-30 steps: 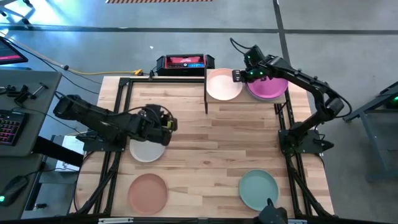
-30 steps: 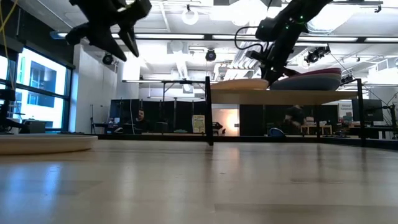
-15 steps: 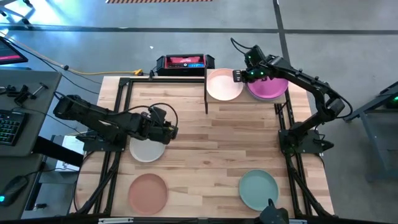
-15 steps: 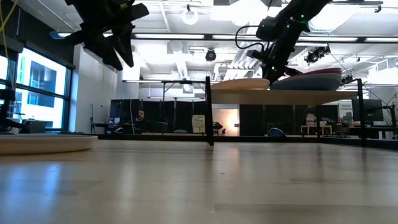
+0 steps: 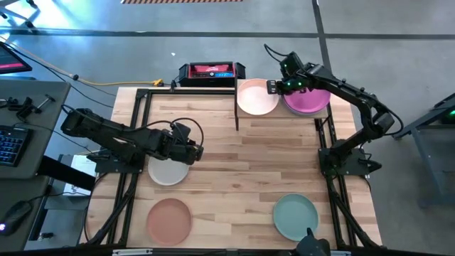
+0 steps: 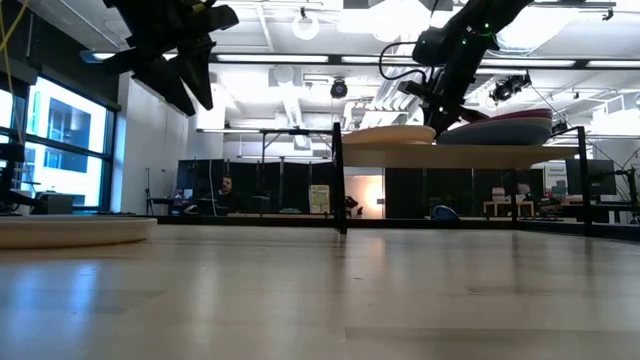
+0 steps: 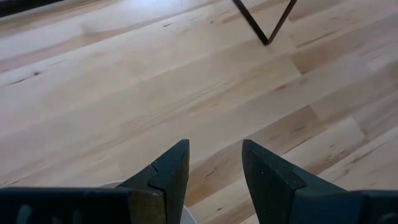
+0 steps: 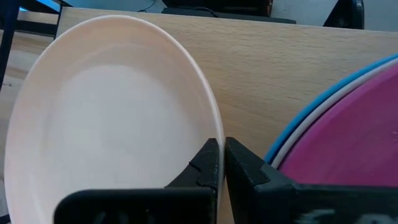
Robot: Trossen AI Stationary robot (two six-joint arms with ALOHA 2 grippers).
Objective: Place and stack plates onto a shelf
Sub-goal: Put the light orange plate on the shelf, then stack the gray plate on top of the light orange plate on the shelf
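Currently, the shelf (image 5: pixel 284 114) is taken as the reference for all positions. On it, a cream plate (image 5: pixel 256 97) lies at the end nearer the table's middle, and a stack topped by a magenta plate (image 5: pixel 307 99) lies just beside it; in the right wrist view a blue rim (image 8: pixel 323 109) and a pale rim are seen under the magenta one. The right gripper (image 5: pixel 273 87) is positioned over the shelf, at the gap between the cream plate and the stack, with its jaws pressed fully together and the cream plate's rim gripped between them; its tips are seen at the cream plate's edge. The left gripper (image 5: pixel 196 149) is held above the table, well apart from the shelf, with its jaws partly open and empty; a grey-beige plate (image 5: pixel 168 173) lies just beneath and behind it. A terracotta plate (image 5: pixel 169 217) and a teal green plate (image 5: pixel 295 217) remain on the table, farthest from the shelf. The step in hand is judged to be the release of the cream plate on the shelf. It is best done by opening the jaws gently off the rim, so that the plate is neither slid nor tipped, and so that the neighbouring stack is not disturbed.
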